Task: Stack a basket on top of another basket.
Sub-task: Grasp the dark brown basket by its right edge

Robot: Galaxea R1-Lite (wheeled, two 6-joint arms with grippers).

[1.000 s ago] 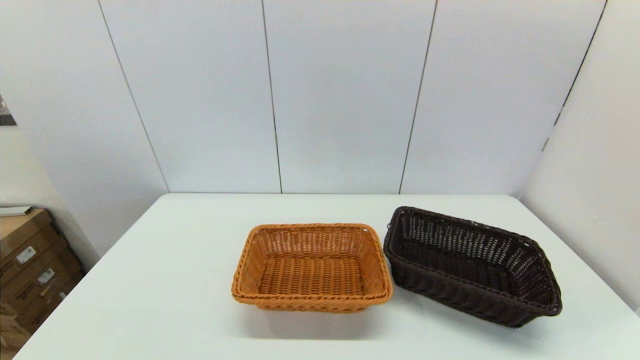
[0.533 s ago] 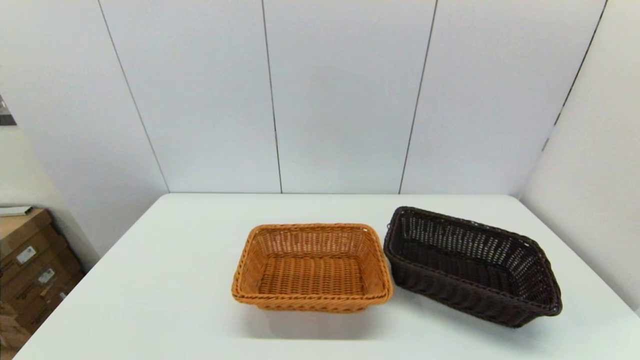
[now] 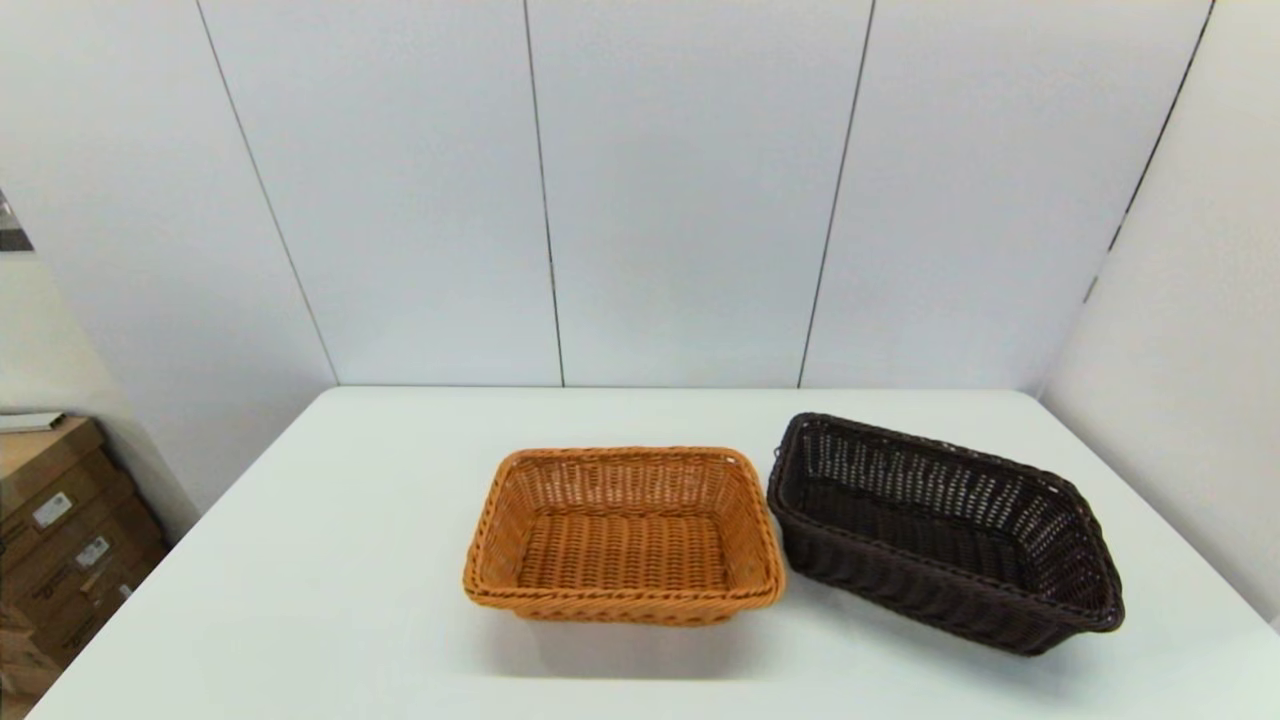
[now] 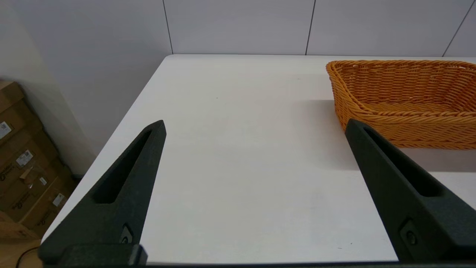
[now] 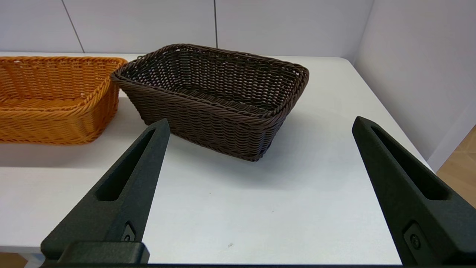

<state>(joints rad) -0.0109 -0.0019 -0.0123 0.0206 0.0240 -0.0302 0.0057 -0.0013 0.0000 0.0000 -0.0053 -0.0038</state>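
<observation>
Two claws, left claw (image 4: 254, 124) and right claw (image 5: 260, 123), spread wide near both baskets.

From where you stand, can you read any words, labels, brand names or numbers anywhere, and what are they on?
None can be read.
White stickers and dark printing on the cardboard boxes beside the table: too small and blurred to read.
Dark brown basket: no label showing.
Orange-tan basket: no label showing.
Left gripper and right gripper, both open at the table's near edge: no markings showing.
</observation>
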